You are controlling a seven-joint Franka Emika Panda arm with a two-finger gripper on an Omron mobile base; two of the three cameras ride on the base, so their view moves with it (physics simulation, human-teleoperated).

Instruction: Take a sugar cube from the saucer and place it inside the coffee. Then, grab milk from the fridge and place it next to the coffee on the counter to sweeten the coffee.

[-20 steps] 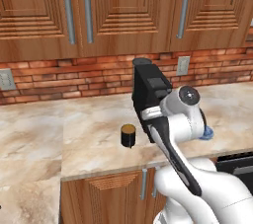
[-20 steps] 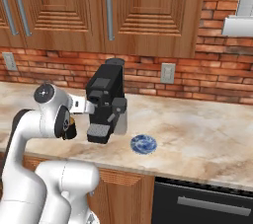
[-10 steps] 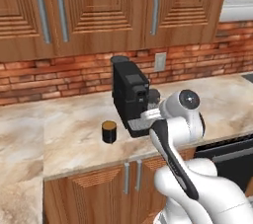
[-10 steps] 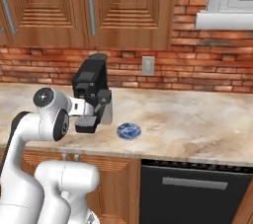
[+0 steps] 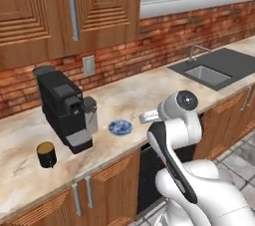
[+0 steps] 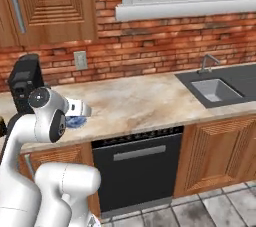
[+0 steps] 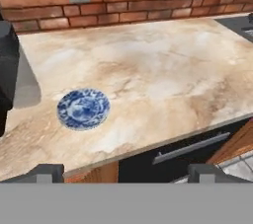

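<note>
So the saucer (image 7: 83, 108) sits near the surface (image 7: 163, 75) front edge, ahead and left of the end effector (image 7: 126, 171), which hangs wide open off that edge.

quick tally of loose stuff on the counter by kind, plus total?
Saucer: 1
Coffee cup: 1
Coffee machine: 1
Total: 3
</note>
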